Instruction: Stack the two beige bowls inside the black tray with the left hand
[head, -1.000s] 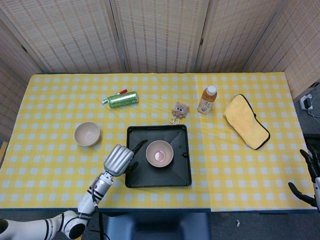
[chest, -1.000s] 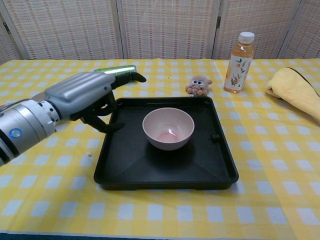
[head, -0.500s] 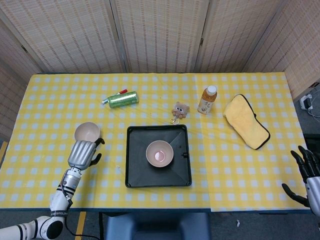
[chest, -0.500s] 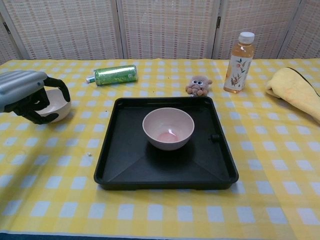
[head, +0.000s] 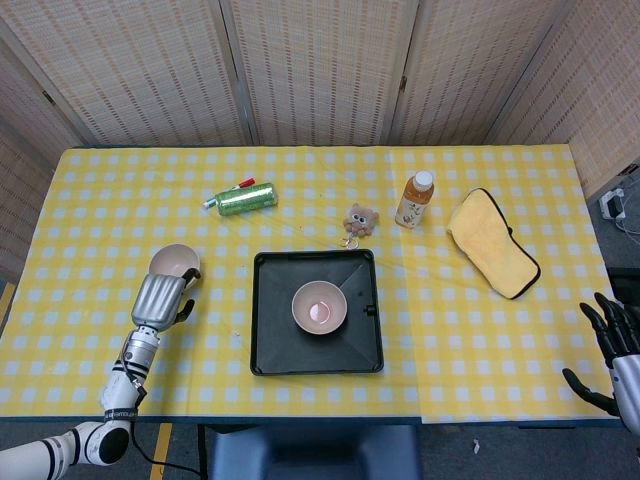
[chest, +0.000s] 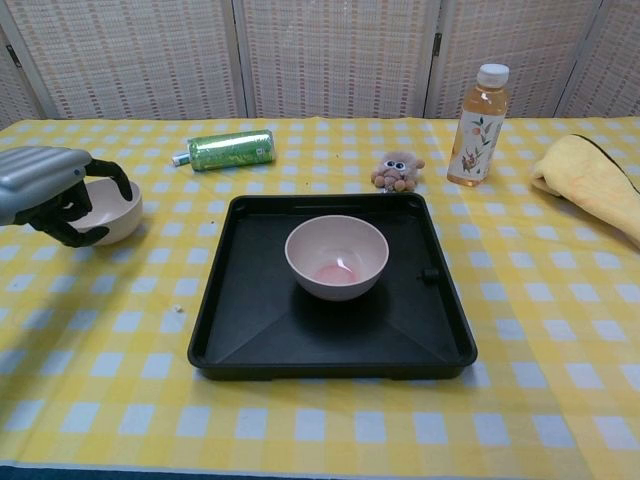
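One beige bowl (head: 319, 307) (chest: 337, 256) stands upright in the middle of the black tray (head: 268, 350) (chest: 240, 330). The second beige bowl (head: 176, 259) (chest: 112, 211) rests on the tablecloth to the left of the tray. My left hand (head: 162, 298) (chest: 45, 186) is at that bowl's near rim, with one finger curled over the rim into the bowl and the thumb just short of its outer wall. The hand hides part of the bowl in both views. My right hand (head: 610, 345) hangs off the table's right edge, fingers spread, holding nothing.
A green can (head: 240, 198) (chest: 230, 150) lies behind the left bowl. A small plush toy (head: 359, 218) (chest: 397, 170) and a drink bottle (head: 415, 199) (chest: 478, 112) stand behind the tray. A yellow cloth (head: 495, 243) (chest: 590, 180) lies at the right.
My left hand left the tray's left edge and moved left to the outer bowl. Since then its fingers have closed over the bowl's rim. The right hand barely shifted.
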